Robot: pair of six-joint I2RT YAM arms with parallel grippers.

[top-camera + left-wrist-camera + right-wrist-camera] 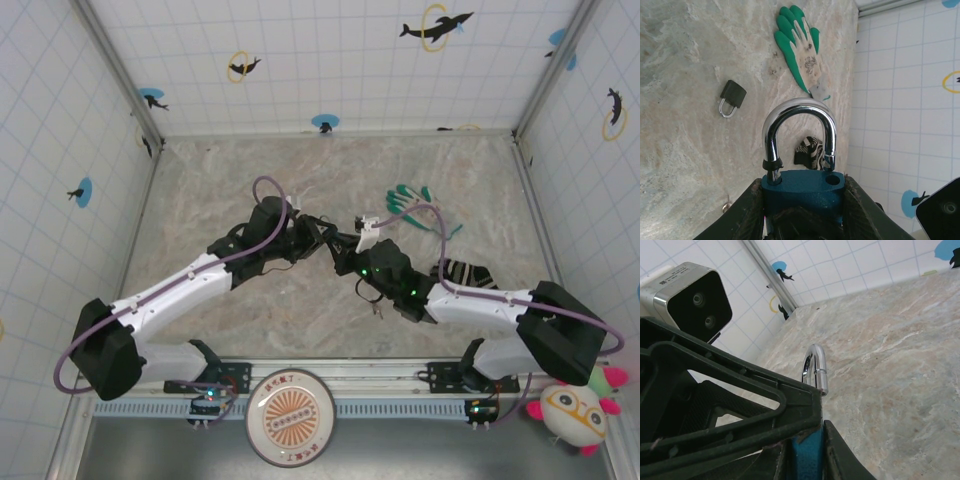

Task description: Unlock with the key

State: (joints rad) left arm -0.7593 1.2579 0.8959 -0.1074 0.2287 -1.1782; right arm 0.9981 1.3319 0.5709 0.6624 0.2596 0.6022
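My left gripper (pixel 803 192) is shut on a blue padlock (pixel 802 187), gripping its body by the two narrow sides. The chrome shackle (pixel 799 112) stands raised, with one leg out of its hole. My right gripper (pixel 810 440) meets the padlock from the other side, its two fingers pressed on the flat faces of the blue body (pixel 810 455). The two grippers come together above the table's middle, left gripper (pixel 315 232) and right gripper (pixel 345 250). A tiny silvery key (pixel 726 206) lies on the table beside the right gripper, apart from both grippers.
A small black padlock (pixel 733 96) lies on the marble table (pixel 680 150). A green-and-white glove (pixel 415 205) and a zebra-striped cloth (pixel 465 272) lie to the right. Tiled walls (pixel 60 150) enclose the table. The left wrist camera (pixel 690 300) hangs close to my right gripper.
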